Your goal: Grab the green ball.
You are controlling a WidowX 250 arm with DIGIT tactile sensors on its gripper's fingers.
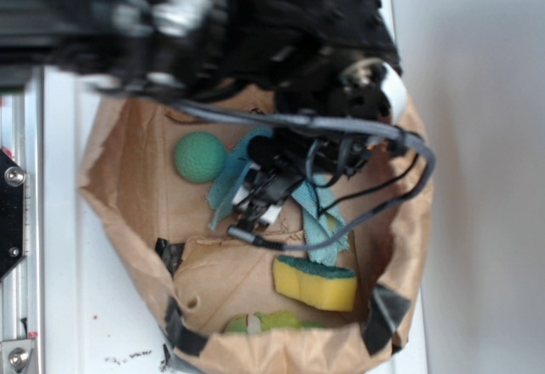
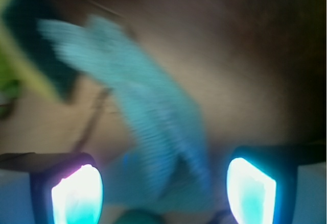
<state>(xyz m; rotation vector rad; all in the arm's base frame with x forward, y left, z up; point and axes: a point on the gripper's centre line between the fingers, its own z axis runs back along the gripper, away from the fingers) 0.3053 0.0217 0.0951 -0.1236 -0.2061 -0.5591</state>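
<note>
The pincer point(image 1: 255, 208) hung open over the cloth point(image 1: 232, 174); the ball point(image 1: 200, 157) lay just beside it. Closing there, we judged from blurred views, would probably snag cloth.

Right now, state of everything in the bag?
Green ball: free on the bag floor, not gripped.
Gripper: open, empty, over the cloth.
Cloth: crumpled, partly under the arm.
Sponge: standing on its long edge, untouched.
Paper bag: open, rim rolled down.
</note>
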